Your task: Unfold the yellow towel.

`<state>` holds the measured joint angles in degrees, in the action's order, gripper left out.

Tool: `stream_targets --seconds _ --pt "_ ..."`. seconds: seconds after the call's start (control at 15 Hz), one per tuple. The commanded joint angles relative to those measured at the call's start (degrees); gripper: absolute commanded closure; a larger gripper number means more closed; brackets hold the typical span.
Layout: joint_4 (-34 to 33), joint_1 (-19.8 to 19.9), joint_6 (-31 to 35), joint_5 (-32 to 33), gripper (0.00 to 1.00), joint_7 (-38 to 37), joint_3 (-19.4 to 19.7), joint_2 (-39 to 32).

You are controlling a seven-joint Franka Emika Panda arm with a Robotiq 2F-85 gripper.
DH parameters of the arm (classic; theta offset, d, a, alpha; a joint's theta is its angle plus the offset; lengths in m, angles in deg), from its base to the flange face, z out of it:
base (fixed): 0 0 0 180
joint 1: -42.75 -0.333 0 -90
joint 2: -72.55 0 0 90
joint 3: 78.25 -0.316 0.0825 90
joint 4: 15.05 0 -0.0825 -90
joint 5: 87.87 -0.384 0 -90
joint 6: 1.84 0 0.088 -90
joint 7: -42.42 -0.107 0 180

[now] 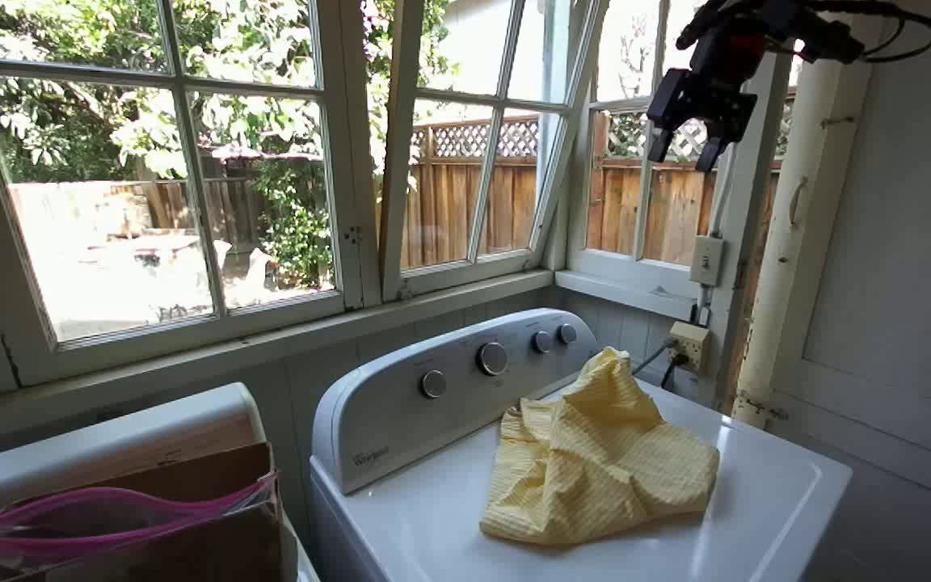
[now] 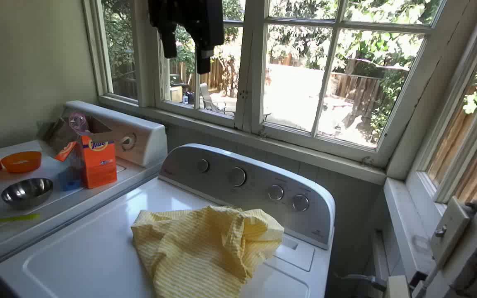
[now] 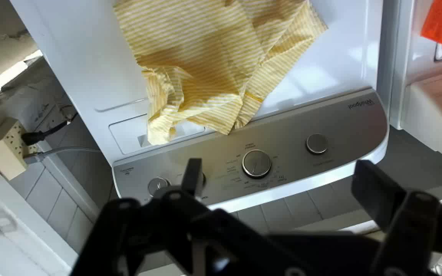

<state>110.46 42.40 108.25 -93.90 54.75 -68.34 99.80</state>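
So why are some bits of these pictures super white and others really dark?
In both exterior views, sunlight bleaches part of the yard white and the backlit gripper looks nearly black; in the wrist view, glare brightens the white Whirlpool machine top, and shadow darkens part of the yellow striped towel.

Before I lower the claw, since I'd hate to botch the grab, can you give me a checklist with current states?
1. Claw open: ok; its fingers stand apart.
2. Claw unloaded: ok; nothing is held between them.
3. Towel in view: ok; it lies crumpled on the Whirlpool machine.
4. Claw lined up with towel: not ok; in the wrist view the panel, not the towel, shows between the fingers.
5. Raised fold to pinch: ok, I think; it stands up in an exterior view.
6. Towel off the panel: cannot tell; they overlap in the wrist view, but contact is unclear.
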Motion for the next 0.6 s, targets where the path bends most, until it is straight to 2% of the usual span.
stream_targets --seconds 0.0,0.33,0.53 --pt "-0.2 0.9 -0.2 -0.4 0.0 0.3 -0.7 -0.1" --pt "-0.4 1.2 0.3 0.2 0.0 -1.1 -1.3 -1.5" --pt "0.8 2.2 5.1 3.3 0.0 -5.3 -3.9 -5.8"
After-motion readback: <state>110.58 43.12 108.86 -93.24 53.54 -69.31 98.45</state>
